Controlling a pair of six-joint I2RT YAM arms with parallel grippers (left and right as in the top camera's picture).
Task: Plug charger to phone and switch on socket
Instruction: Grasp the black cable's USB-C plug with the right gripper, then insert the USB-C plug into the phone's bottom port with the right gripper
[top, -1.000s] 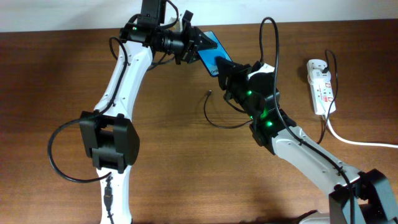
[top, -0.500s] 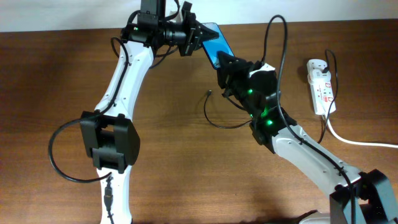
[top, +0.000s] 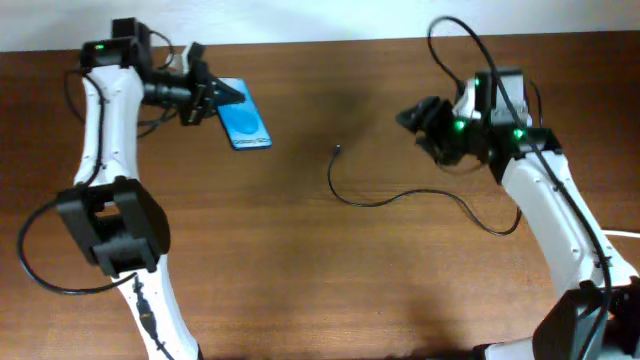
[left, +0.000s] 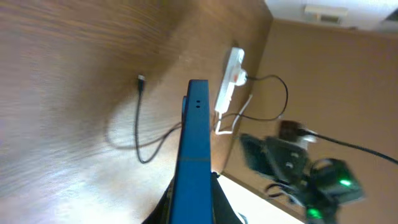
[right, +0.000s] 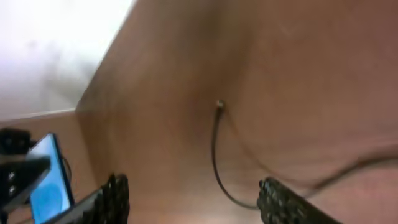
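Note:
My left gripper (top: 213, 96) is shut on the top end of the phone (top: 246, 126), whose blue screen faces up at the back left. In the left wrist view the phone (left: 196, 149) appears edge-on above the table. The charger cable (top: 352, 199) lies in a loose curve mid-table, with its tiny plug tip (top: 338, 150) free. My right gripper (top: 414, 119) hangs open and empty to the right of that tip. The right wrist view has the tip (right: 219, 104) ahead of the spread fingers (right: 115, 196). The socket (left: 230, 78) shows only in the left wrist view; overhead my right arm hides it.
The charger cable trails right under my right arm (top: 545, 205). A bit of thick white lead (top: 628, 233) shows at the right edge. The table's back edge meets a white wall (top: 330, 18). Bare wood (top: 300, 280) fills the front.
The arms have drawn apart. My right gripper let go of the phone, opened and swung right. My left gripper closed on the phone and carried it left.

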